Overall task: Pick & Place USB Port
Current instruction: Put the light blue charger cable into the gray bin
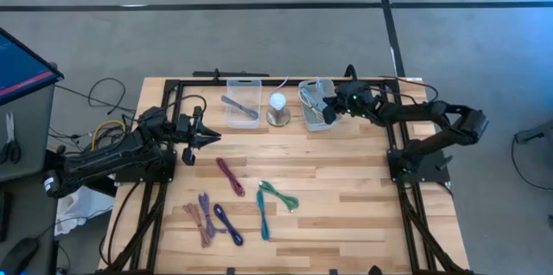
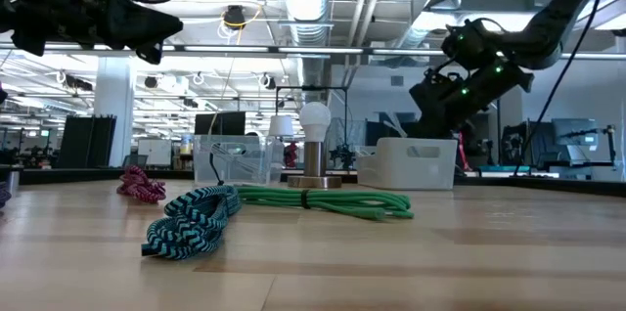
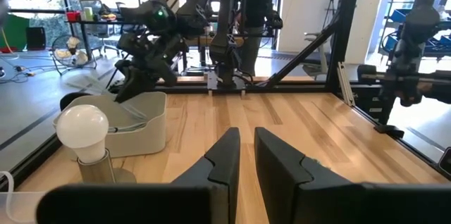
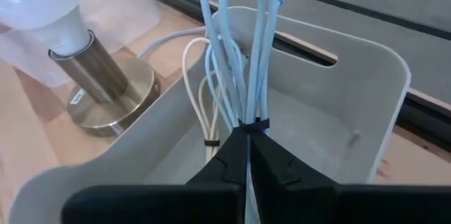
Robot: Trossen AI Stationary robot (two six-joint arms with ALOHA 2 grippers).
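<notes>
The right gripper (image 4: 246,155) hangs over the white bin (image 4: 366,90) at the desk's (image 1: 346,188) far edge, its jaws pinched on a bundled pale blue cable (image 4: 243,55), gripped right at the black tie. The bundle is inside and above the bin, its long axis running straight out from the jaws, loops and plug end pointing away from the gripper.

The risk I see: the grip is only at the tie, so loose loops could snag the bin wall or the thinner white cord (image 4: 194,76) beside it, or swing into the lamp (image 4: 77,48) just next door.

The left gripper (image 3: 243,164) waits over the desk's left side, jaws nearly closed, empty.
</notes>
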